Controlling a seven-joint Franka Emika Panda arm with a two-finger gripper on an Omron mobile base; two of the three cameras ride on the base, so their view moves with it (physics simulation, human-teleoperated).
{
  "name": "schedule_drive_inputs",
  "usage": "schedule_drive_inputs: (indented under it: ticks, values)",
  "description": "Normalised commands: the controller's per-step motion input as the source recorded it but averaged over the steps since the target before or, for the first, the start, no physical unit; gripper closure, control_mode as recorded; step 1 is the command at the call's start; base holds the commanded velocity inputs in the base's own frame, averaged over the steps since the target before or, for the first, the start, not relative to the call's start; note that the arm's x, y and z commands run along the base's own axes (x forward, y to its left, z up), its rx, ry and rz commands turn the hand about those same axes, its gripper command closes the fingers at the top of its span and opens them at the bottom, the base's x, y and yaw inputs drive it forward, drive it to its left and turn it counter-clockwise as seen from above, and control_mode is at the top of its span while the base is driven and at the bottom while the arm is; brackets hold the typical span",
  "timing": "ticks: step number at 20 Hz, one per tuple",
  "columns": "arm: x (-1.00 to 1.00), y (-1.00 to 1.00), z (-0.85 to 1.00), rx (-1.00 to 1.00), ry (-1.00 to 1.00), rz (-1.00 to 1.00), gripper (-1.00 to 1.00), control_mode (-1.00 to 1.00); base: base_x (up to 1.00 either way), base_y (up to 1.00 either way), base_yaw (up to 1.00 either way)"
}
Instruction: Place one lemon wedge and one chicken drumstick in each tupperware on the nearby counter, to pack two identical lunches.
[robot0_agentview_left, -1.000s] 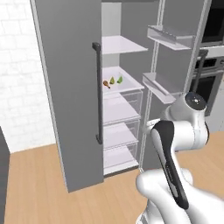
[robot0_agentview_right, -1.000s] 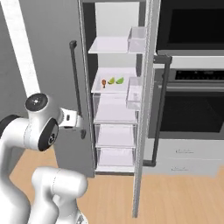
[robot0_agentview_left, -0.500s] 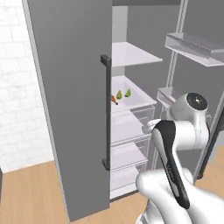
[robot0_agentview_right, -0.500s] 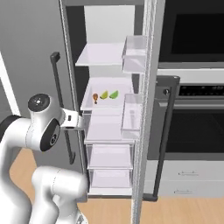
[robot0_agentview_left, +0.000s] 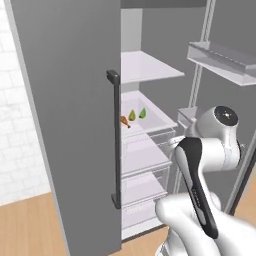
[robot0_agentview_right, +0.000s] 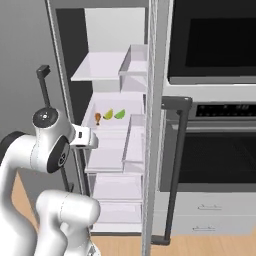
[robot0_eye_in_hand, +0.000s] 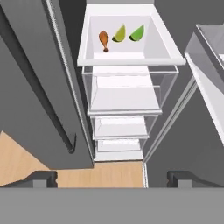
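Observation:
Inside the open fridge, a white shelf (robot0_eye_in_hand: 131, 59) carries a brown chicken drumstick (robot0_eye_in_hand: 103, 40) and two lemon wedges, one yellow-green (robot0_eye_in_hand: 119, 33) and one green (robot0_eye_in_hand: 137, 33). The same drumstick (robot0_agentview_left: 124, 121) (robot0_agentview_right: 98, 118) and wedges (robot0_agentview_left: 132, 115) (robot0_agentview_right: 120, 114) sit at mid height in both base views. My gripper (robot0_eye_in_hand: 113, 179) is open and empty. It hangs in front of the fridge, well short of that shelf and pointing towards it, and its hand (robot0_agentview_right: 85, 139) reaches out from the arm. The tupperware and the counter are out of view.
The left fridge door, with its black bar handle (robot0_agentview_left: 115, 140), stands shut close to my left. The right door with its bins (robot0_agentview_left: 225, 60) stands open on the other side. Clear drawers (robot0_eye_in_hand: 124, 92) stack below the shelf. A black oven (robot0_agentview_right: 215, 150) is to the right, above a wooden floor (robot0_eye_in_hand: 26, 157).
The whole picture has shifted: the base has driven closer to the fridge, which now looms larger. The food lies as before and the gripper stays open.

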Motion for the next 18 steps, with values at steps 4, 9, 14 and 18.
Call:
schedule_drive_inputs:
  ticks: [4,9,14,18]
  values:
    - [0.00,0.00,0.00,0.00,0.00,0.00,-1.00,1.00,0.61,0.07,0.00]
    - [0.00,0.00,0.00,0.00,0.00,0.00,-1.00,1.00,0.32,-0.03,0.00]
    - [0.54,0.00,-0.10,0.00,-0.03,0.00,-1.00,-1.00,0.00,0.00,0.00]
    - [0.79,-0.03,-0.03,0.04,-0.03,0.00,-1.00,-1.00,0.00,0.00,0.00]
